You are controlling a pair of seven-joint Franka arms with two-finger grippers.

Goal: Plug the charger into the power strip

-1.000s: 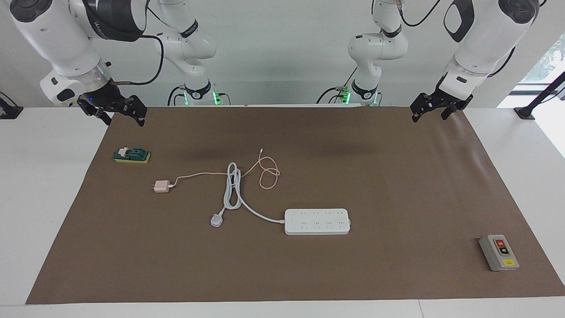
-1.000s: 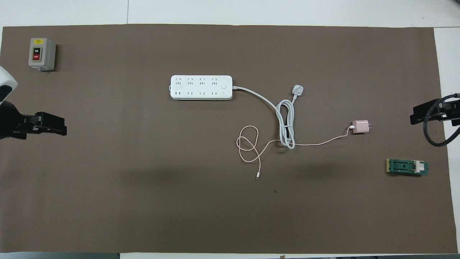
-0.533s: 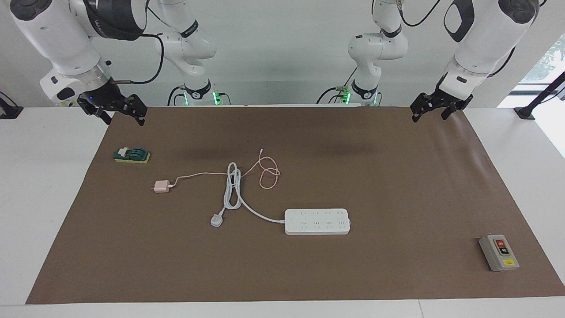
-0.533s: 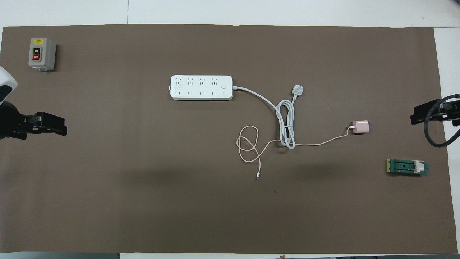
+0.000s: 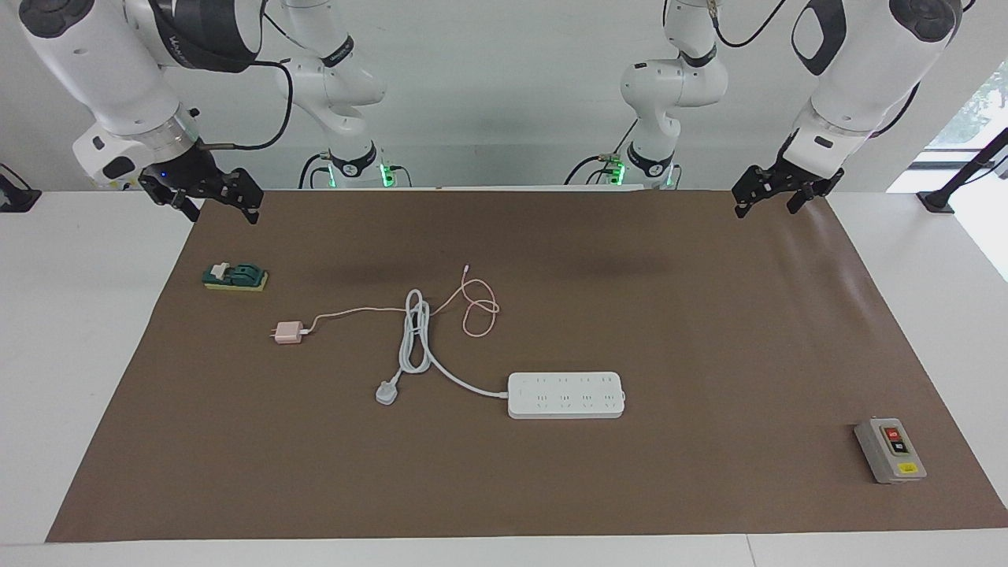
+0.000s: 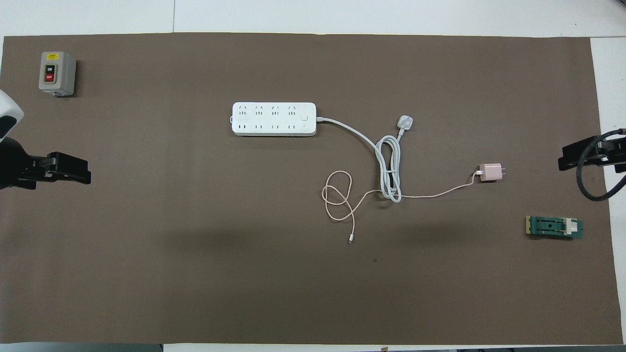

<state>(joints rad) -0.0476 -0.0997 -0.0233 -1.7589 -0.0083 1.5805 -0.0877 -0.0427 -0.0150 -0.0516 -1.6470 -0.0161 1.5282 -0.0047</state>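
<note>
Both arms are glossy white with rounded shells and dark grey joint caps, and black cables loop along them. Each base glows green. The right gripper [image 5: 206, 197] and the left gripper [image 5: 776, 191] are black, angular linkages; a small blue light shows at the right wrist.

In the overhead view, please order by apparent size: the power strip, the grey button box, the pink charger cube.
1. Long white power strip, clearly largest.
2. Grey box with red and black buttons.
3. Small pale pink cube-shaped charger, smallest.

The pale pink charger [image 5: 287, 333] is seen lying unplugged, cable looped, nearer the robots than the white power strip [image 5: 565, 395], which is laid flat, sockets up.
</note>
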